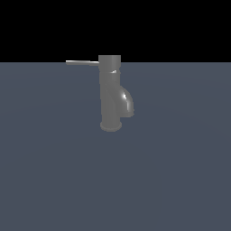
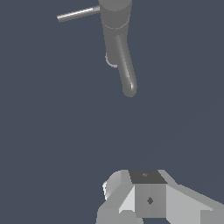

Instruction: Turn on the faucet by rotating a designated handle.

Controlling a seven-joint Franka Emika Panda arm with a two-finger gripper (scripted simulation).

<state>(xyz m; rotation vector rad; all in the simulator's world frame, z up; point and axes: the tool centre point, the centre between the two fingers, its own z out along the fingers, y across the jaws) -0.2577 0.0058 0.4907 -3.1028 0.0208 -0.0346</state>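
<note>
Still well short of the dull grey metal faucet [image 2: 116,30].
Gripper [image 2: 146,199] jaws unreadable; ahead, the thin grey rod handle [image 2: 78,14] risked being missed for the spout.

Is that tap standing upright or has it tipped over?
Upright. The faucet stands on its flared base on the floor, and the handle sticks out level from its top cap.

A flat, plain slate-blue worktop [image 1: 54,180] is filling the lower part of the exterior view, running back to a straight edge against black. The faucet [image 1: 110,94] is standing upright on it by its flared round base, well short of the far edge, and is casting no clear shadow on the surface.
</note>
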